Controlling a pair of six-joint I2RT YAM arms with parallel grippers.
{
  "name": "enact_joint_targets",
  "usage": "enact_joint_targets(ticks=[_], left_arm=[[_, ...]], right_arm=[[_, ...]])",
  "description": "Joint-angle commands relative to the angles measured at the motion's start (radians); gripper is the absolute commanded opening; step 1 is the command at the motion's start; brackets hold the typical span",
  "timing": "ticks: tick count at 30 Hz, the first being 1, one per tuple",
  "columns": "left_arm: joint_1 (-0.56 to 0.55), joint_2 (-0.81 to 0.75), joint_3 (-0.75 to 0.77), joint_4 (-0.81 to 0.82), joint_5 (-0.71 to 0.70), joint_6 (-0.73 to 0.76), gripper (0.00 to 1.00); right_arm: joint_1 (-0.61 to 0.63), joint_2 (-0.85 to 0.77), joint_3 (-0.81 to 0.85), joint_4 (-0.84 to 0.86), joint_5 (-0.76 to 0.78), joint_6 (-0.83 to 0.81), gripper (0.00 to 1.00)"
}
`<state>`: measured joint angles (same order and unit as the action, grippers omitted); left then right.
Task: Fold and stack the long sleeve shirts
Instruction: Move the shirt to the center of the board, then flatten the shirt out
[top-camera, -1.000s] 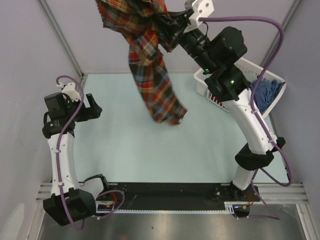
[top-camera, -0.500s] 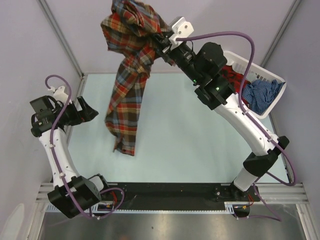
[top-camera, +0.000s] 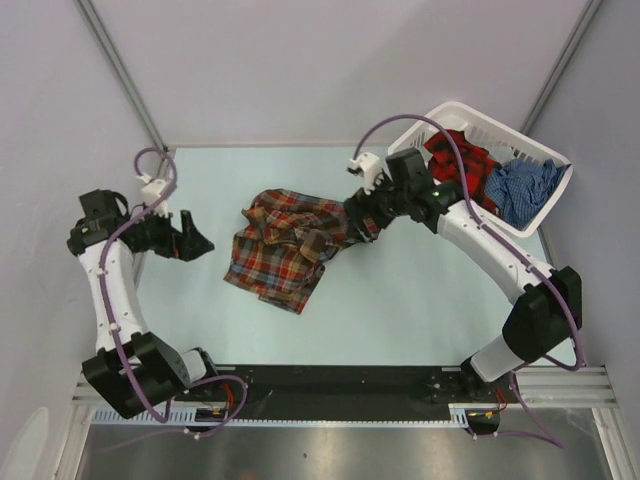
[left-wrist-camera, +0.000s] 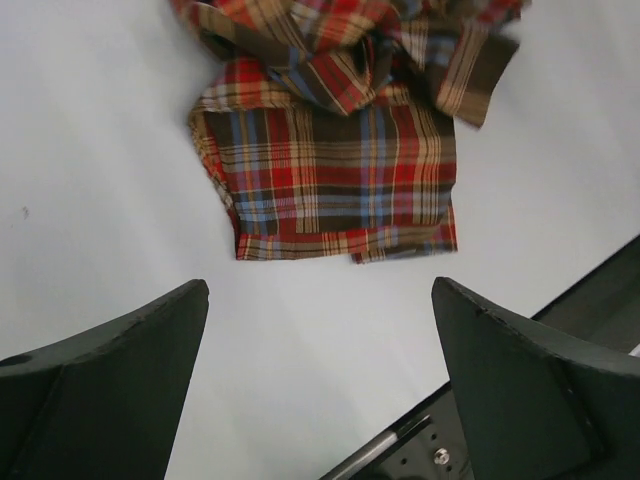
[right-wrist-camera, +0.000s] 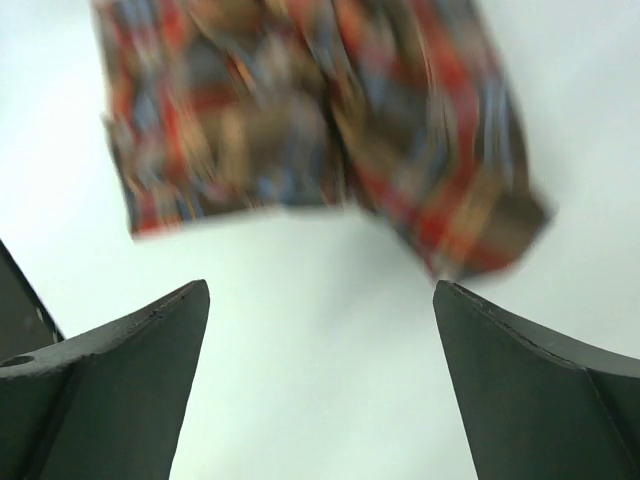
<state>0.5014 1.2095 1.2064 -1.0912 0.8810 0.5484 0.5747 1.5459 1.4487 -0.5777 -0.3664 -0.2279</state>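
Item one, your task piece: the brown, red-orange and light-blue plaid shirt (top-camera: 285, 245), soft woven cloth, lies in a crumpled heap at the middle of the counter (top-camera: 400, 290). Its upper part is bunched into folds. Its lower panel lies flatter, with a straight hemmed edge toward the near side, clear in the left wrist view (left-wrist-camera: 340, 150). Item two: the red-and-black plaid shirt (top-camera: 455, 160) and the blue checked shirt (top-camera: 520, 185), both rumpled, sit side by side in the white plastic laundry basket (top-camera: 470, 108). The basket is slotted and round-cornered and stands at the far right corner of the counter. Item three: your left fingers (top-camera: 193, 238) are dark and wedge-shaped, spread wide and grasping nothing. A bare strip of counter separates them from the shirt's left edge. Item four: your right fingers (top-camera: 356, 218) are likewise spread and empty. From above they sit at the shirt's right edge, and you cannot tell whether they touch it. Their own camera shows the cloth (right-wrist-camera: 300, 130) blurred, ahead of the tips and not between them. The counter is smooth, pale blue-green and matte. Open surface runs along the near side in front of the shirt, across the far side behind it, and between the shirt and the basket.
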Motion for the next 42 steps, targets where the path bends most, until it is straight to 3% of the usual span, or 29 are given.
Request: enact_joint_targets(ticks=[1, 5, 7, 12, 17, 25, 28, 29, 32, 34, 35, 36, 37, 39, 42], left_arm=[[-0.221, -0.022, -0.033, 0.008, -0.118, 0.193, 0.99], [-0.375, 0.002, -0.126, 0.23, -0.244, 0.053, 0.99], [-0.421, 0.071, -0.123, 0.264, -0.267, 0.029, 0.99], [-0.431, 0.223, -0.094, 0.37, -0.28, -0.085, 0.92], [-0.428, 0.334, -0.114, 0.412, -0.361, -0.143, 0.83], [-0.403, 0.462, -0.194, 0.481, -0.442, -0.208, 0.81], [-0.402, 0.513, -0.188, 0.487, -0.448, -0.215, 0.73], [-0.402, 0.525, -0.185, 0.484, -0.448, -0.219, 0.65], [-0.402, 0.562, -0.186, 0.479, -0.452, -0.222, 0.47], [-0.403, 0.568, -0.182, 0.468, -0.445, -0.212, 0.34], [-0.4, 0.57, -0.179, 0.452, -0.427, -0.209, 0.17], [-0.396, 0.562, -0.173, 0.439, -0.415, -0.206, 0.07], [-0.374, 0.553, -0.153, 0.43, -0.404, -0.206, 0.0], [-0.344, 0.517, -0.124, 0.39, -0.352, -0.206, 0.0], [-0.276, 0.435, -0.047, 0.341, -0.327, -0.194, 0.0]], right_arm=[[-0.108, -0.066, -0.071, -0.096, -0.115, -0.001, 1.0], [-0.139, 0.011, -0.085, -0.085, -0.124, -0.007, 0.94], [-0.138, 0.067, -0.06, -0.08, -0.138, -0.011, 0.9], [-0.086, 0.172, 0.005, -0.008, -0.164, 0.027, 0.84], [0.051, 0.267, 0.1, 0.047, -0.016, -0.005, 0.84], [0.217, 0.437, 0.246, 0.07, 0.23, -0.054, 0.86], [0.229, 0.509, 0.282, 0.064, 0.285, -0.067, 0.86], [0.228, 0.529, 0.292, 0.053, 0.296, -0.073, 0.84], [0.215, 0.572, 0.309, 0.042, 0.343, -0.077, 0.76], [0.197, 0.576, 0.315, 0.033, 0.334, -0.074, 0.59], [0.174, 0.573, 0.315, 0.029, 0.324, -0.07, 0.49], [0.162, 0.563, 0.318, 0.023, 0.313, -0.065, 0.31], [0.148, 0.556, 0.334, -0.005, 0.275, -0.062, 0.19], [0.105, 0.519, 0.36, -0.039, 0.212, -0.056, 0.0], [0.053, 0.419, 0.38, -0.068, 0.126, -0.071, 0.0]])
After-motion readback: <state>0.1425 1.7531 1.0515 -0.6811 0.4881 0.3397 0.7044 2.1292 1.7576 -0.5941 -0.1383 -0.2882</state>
